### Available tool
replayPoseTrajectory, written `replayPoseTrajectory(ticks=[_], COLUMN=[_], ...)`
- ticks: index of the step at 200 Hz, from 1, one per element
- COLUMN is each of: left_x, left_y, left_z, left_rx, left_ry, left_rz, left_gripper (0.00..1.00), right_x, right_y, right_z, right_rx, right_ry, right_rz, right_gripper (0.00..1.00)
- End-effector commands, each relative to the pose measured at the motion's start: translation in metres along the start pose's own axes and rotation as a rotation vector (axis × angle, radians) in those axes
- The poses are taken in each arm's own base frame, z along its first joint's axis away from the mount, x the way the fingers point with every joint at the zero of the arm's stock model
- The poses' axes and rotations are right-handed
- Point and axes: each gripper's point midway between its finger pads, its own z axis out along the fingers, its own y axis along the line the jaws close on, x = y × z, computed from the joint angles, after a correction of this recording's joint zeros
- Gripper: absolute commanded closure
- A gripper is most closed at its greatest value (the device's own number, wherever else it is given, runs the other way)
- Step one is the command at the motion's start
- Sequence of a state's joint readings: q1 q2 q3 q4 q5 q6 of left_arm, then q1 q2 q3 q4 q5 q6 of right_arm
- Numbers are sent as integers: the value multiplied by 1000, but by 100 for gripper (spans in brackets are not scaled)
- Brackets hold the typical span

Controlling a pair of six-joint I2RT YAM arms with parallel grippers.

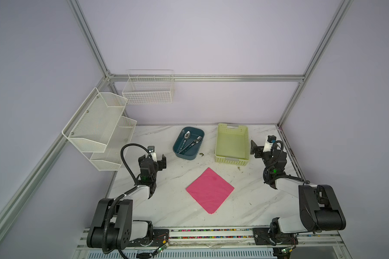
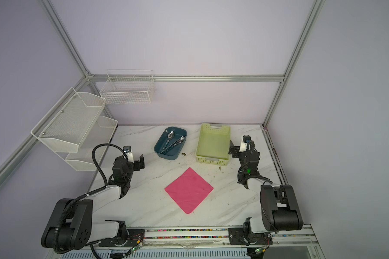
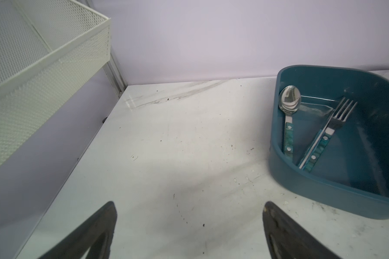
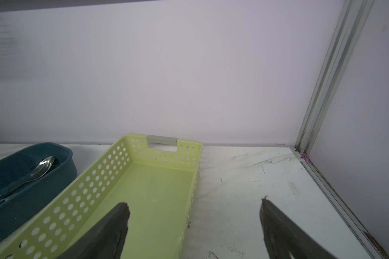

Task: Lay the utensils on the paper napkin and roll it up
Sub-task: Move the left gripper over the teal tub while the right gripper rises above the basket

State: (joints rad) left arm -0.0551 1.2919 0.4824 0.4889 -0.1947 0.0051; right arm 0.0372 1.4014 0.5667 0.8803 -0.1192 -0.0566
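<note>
Both gaping: left pincer (image 1: 153, 161) near the utensils (image 1: 188, 144), right pincer (image 1: 263, 149) well apart.

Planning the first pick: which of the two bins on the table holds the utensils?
The teal tub, not the green basket: the spoon and fork lie in it, while the basket holds nothing.

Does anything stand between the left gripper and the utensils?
Only the teal tub's near wall: the utensils lie inside the tub, below its rim. Between the open left gripper and the tub, the table is bare.
</note>
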Motion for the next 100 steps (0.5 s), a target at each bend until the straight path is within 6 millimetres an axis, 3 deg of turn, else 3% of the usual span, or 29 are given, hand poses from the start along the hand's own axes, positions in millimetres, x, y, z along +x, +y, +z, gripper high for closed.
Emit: replayPoseTrajectory(ticks=[1, 37, 83, 87, 100], left_x=[-36, -50, -64, -55, -54], left_y=[-22, -44, -74, -77, -83], left_z=[-2, -8, -1, 6, 15], left_rx=[124, 205, 335, 339, 355], left_ry=[50, 152, 329, 370, 419], left_rz=[-52, -105, -110, -104, -93], left_gripper=[0, 4, 6, 6, 6], right_x=[0, -8, 12, 14, 20], right_y=[2, 16, 42, 44, 51], right_z=[-3, -5, -5, -5, -6], right_rx=[-4, -64, -163, -167, -192], right_ry=[118, 201, 397, 414, 464], right_rz=[71, 223, 362, 370, 389], right_gripper=[11, 22, 38, 38, 40])
